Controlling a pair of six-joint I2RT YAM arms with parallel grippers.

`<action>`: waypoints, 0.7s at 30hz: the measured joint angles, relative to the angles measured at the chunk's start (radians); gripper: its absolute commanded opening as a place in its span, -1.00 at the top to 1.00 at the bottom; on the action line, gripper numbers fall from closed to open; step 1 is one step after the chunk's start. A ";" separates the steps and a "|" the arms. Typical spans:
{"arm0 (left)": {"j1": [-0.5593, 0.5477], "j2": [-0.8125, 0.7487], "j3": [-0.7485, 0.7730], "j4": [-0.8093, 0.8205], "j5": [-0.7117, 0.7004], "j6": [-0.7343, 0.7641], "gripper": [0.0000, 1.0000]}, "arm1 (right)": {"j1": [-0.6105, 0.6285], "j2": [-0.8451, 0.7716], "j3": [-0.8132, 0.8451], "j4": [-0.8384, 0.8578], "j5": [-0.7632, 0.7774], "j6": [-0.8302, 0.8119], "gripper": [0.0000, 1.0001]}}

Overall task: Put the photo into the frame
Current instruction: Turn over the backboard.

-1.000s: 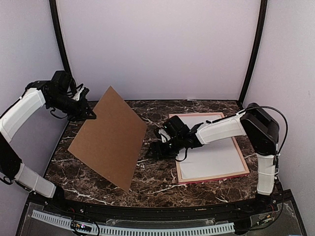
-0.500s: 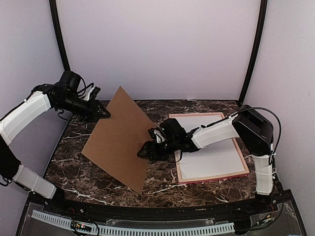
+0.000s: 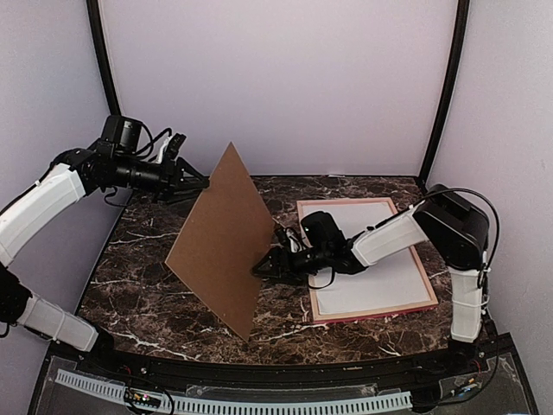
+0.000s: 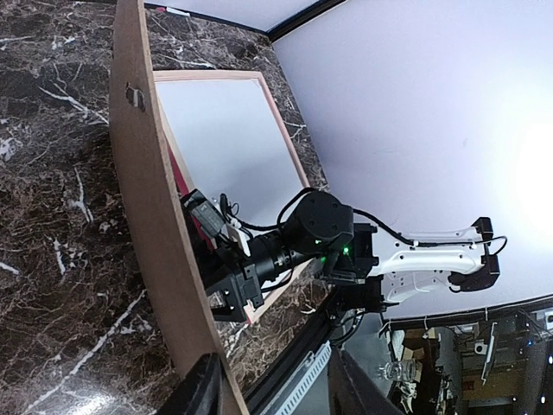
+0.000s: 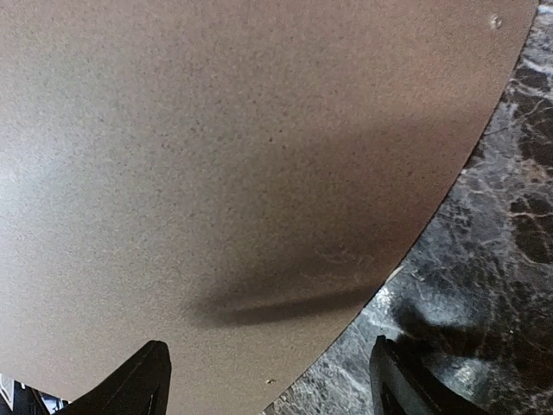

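Left gripper [image 3: 200,182] hangs at the upper left edge of a plain brown rectangular cardboard board [image 3: 220,242] with its black fingers [image 4: 200,391] parted. In the left wrist view the board's edge runs between them, lying against one finger with a clear gap to the other, so nothing is pinched. That board stands steeply, tilted like a diamond, with its lowest corner down at the dark, white-veined marble tabletop [image 3: 147,285].

Right gripper [image 3: 262,266] reaches in low from the other side, spread wide and aimed at the board's right face near its lower right edge. In the right wrist view the brown surface fills almost the whole picture, with a finger's shadow across it. Whether the tips touch it I cannot tell.

On the right half of the tabletop, the thin-railed rectangular frame of pink, light wood [image 3: 371,314] lies flat. The large rectangular photo [image 3: 389,281] lies inside its rails, plain white side up, nearly filling the opening. Its printed side is hidden. The right forearm crosses above the sheet's left part.
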 measured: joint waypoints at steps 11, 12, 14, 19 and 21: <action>-0.105 0.047 0.037 0.026 0.006 -0.001 0.01 | -0.091 -0.253 -0.041 -0.149 0.024 -0.048 -0.67; -0.116 0.054 0.042 0.028 0.006 0.000 0.01 | -0.100 -0.286 -0.041 -0.171 0.032 -0.053 -0.68; -0.138 0.069 0.056 0.032 0.005 0.001 0.00 | -0.116 -0.351 -0.040 -0.215 0.051 -0.064 -0.69; -0.196 0.115 0.102 0.044 0.002 0.002 -0.02 | -0.133 -0.454 0.013 -0.344 0.093 -0.077 -0.70; -0.220 0.135 0.122 0.048 0.000 0.002 -0.03 | -0.133 -0.474 0.053 -0.386 0.100 -0.077 -0.71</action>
